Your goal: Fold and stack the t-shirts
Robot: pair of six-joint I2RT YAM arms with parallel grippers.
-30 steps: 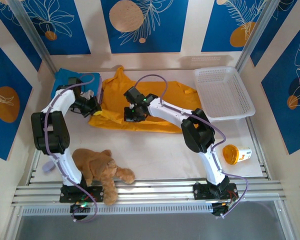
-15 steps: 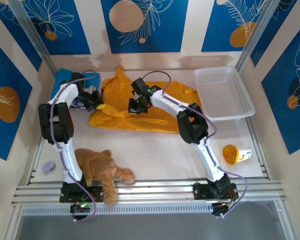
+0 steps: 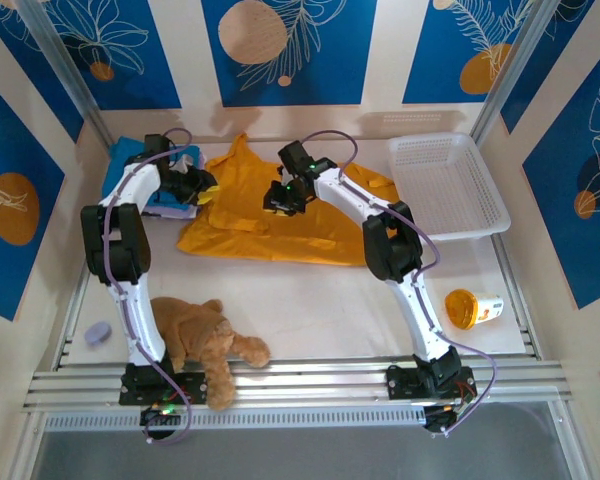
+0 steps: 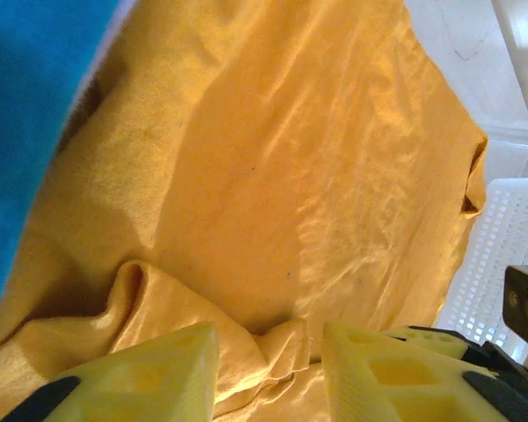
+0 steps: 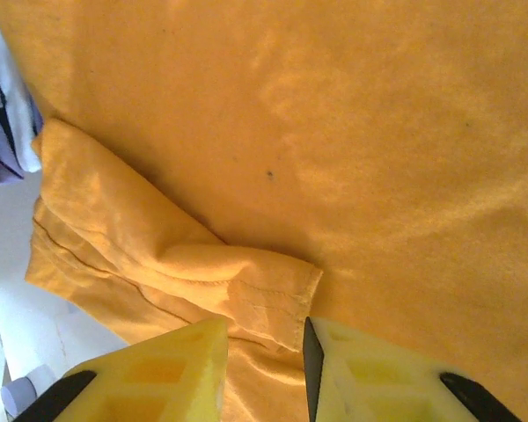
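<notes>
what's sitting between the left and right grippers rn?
Mustard-orange t-shirt cloth spans the gap from the left gripper to the right gripper; nothing else lies there. Top external view.

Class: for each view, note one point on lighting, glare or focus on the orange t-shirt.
Top external: even light, sharp, soft shadows on the orange t-shirt; left wrist: pale sheen right of centre, blue t-shirt at the left edge blurred; right wrist: hem stitching crisp, faint bright patches above.
</notes>
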